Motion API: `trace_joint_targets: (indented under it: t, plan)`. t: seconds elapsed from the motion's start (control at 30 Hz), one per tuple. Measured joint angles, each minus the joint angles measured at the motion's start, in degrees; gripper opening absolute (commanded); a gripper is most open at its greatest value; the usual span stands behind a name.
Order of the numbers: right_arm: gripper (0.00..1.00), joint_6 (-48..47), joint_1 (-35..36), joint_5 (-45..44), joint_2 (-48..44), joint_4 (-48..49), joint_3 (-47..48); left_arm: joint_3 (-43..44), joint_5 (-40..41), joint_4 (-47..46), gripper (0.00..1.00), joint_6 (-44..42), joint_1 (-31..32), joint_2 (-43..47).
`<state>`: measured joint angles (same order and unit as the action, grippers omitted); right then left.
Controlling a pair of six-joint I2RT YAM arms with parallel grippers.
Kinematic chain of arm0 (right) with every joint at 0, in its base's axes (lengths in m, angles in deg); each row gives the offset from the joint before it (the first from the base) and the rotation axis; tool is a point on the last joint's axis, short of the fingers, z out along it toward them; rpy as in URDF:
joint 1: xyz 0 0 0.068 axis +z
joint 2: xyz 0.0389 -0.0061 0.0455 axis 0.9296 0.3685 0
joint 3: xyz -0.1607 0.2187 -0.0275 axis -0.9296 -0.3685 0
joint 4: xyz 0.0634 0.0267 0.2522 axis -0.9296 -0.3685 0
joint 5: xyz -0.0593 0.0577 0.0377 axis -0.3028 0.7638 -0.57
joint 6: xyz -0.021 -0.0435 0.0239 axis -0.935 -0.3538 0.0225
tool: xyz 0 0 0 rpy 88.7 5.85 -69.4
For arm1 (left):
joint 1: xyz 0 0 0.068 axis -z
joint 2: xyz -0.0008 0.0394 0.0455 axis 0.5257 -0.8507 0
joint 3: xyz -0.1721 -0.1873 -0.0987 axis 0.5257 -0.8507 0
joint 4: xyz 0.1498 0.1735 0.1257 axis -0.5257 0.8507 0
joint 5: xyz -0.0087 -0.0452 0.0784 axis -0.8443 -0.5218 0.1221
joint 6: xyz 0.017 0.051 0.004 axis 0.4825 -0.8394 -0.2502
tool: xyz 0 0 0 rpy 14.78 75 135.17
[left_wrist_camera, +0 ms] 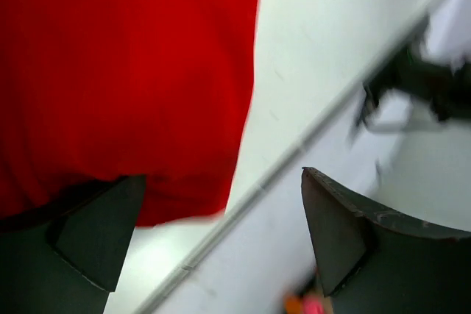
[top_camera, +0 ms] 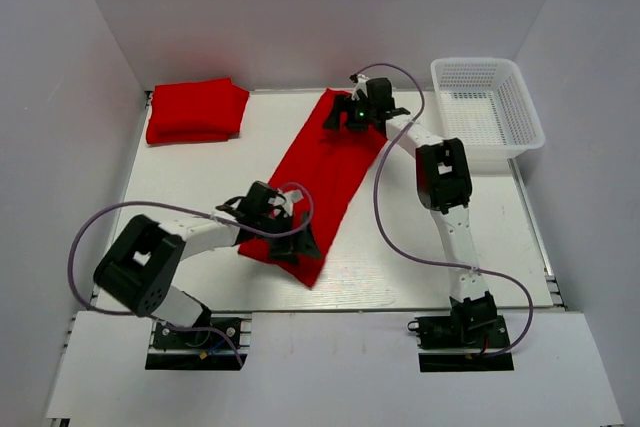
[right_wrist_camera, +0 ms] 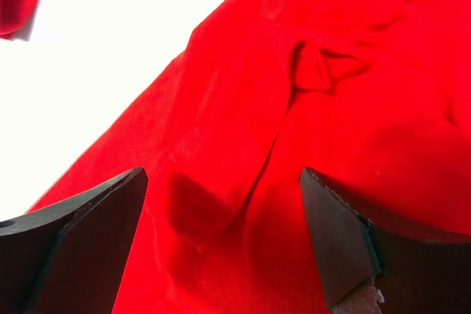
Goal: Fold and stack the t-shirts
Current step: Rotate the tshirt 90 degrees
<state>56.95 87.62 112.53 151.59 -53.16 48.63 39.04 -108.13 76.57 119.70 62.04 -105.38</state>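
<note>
The spread t-shirt (top_camera: 325,182) lay in a long strip, with a folded t-shirt (top_camera: 195,110) well left of its far end. My left gripper (left_wrist_camera: 221,174) hung wide open over its near corner, empty, one finger (left_wrist_camera: 96,233) above the cloth. My right gripper (right_wrist_camera: 221,174) gaped over its far end, holding nothing.

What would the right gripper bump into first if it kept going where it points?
Probably the spread-out red t-shirt: the right gripper points down at it, fingers open, wrinkled cloth filling the view between them. How near is unclear.
</note>
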Motion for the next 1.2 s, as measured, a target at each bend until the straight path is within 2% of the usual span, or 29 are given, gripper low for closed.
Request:
trace_joint_targets:
  t: [0.2,0.3,0.43,0.57,0.67,0.8,0.97,1.07,1.2]
  plan:
    - [0.90,3.30,3.32,2.75,3.48,8.79,1.68,6.75,-12.52,6.73,1.00,0.28,10.93,-9.01]
    - [0.90,4.35,4.39,3.34,4.81,10.29,3.39,11.32,-12.17,14.08,1.00,-2.91,14.14,-11.34]
    - [0.90,2.97,4.33,2.32,4.63,9.77,3.32,18.91,-7.48,22.43,1.00,-7.82,15.80,-12.70]
    - [0.90,0.46,3.93,-0.72,-1.09,6.56,-2.32,29.42,1.07,27.04,1.00,-11.87,15.52,-12.68]
    - [0.90,-1.25,3.63,-3.48,-6.86,3.56,-5.18,37.35,11.89,27.06,1.00,-12.94,14.80,-11.30]
    - [0.90,-3.80,3.58,-6.69,-13.53,1.11,-5.64,37.27,27.65,26.97,1.00,-10.10,12.44,-3.37]
    - [0.90,-4.74,3.78,-9.09,-17.18,-2.36,-5.68,33.88,43.71,28.44,1.00,-5.51,5.07,4.22]
    - [0.90,-3.69,4.33,-11.58,-17.20,-6.95,-6.97,33.94,48.57,29.44,1.00,-3.85,-1.33,1.70]
    - [0.90,-1.95,6.19,-16.65,-17.35,-12.26,-12.44,36.74,49.70,29.11,1.00,-3.76,-8.70,-7.82]
